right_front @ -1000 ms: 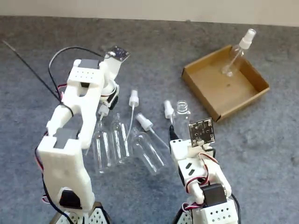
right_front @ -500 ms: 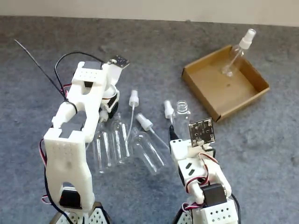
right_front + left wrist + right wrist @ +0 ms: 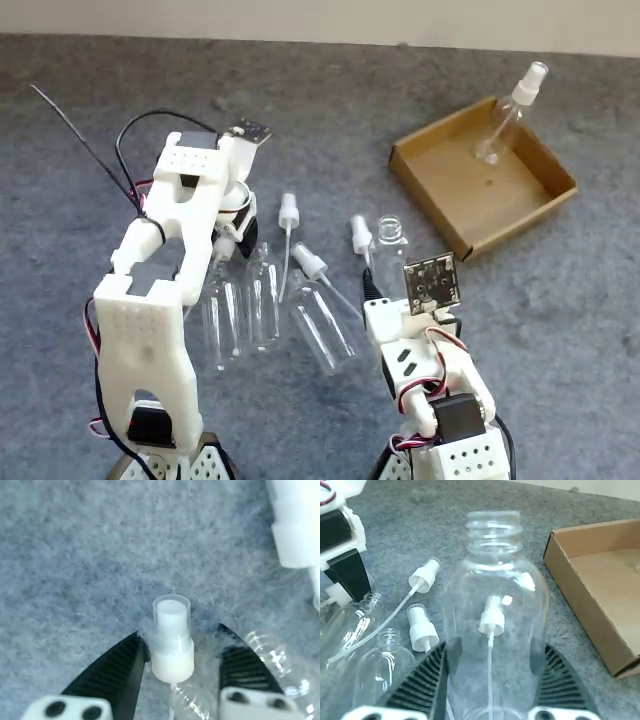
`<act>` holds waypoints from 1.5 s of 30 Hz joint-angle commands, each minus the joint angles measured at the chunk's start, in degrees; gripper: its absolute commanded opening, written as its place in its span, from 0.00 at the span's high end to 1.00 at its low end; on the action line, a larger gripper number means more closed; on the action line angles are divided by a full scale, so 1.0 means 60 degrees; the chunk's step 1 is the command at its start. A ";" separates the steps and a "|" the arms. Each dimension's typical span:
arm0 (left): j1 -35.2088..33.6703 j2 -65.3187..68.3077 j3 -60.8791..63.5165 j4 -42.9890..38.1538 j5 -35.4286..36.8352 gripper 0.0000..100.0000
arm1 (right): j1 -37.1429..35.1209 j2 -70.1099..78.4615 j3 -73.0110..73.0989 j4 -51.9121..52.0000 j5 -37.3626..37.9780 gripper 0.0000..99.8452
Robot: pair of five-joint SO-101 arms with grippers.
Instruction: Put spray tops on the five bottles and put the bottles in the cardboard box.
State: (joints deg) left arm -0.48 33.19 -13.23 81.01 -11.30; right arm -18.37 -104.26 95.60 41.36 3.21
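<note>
Left end effector (image 3: 181, 641): released, jaws spread either side of a spray top (image 3: 172, 645) lying on the tabletop (image 3: 75, 555), left of centre.
Grasp advice: close squarely on the collar, not the thin tube, so it lifts straight.
Spare bottles (image 3: 262, 300): lying just beside; avoid nudging them.
Right end effector (image 3: 494, 662): clenched on an upright open bottle (image 3: 492, 575), centre; hold it vertical for capping.
Cardboard box (image 3: 432, 190): far right, one capped bottle (image 3: 505, 118) inside.
</note>
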 commanded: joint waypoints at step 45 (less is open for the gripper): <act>-0.1766 -0.0183 -0.0696 -0.0381 0.0982 0.94 | 0.0110 -0.0095 0.1136 -0.0315 -0.0059 0.86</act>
State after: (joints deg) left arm -9.01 33.27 -14.37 79.43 -6.37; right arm -18.37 -104.26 95.60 41.36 3.21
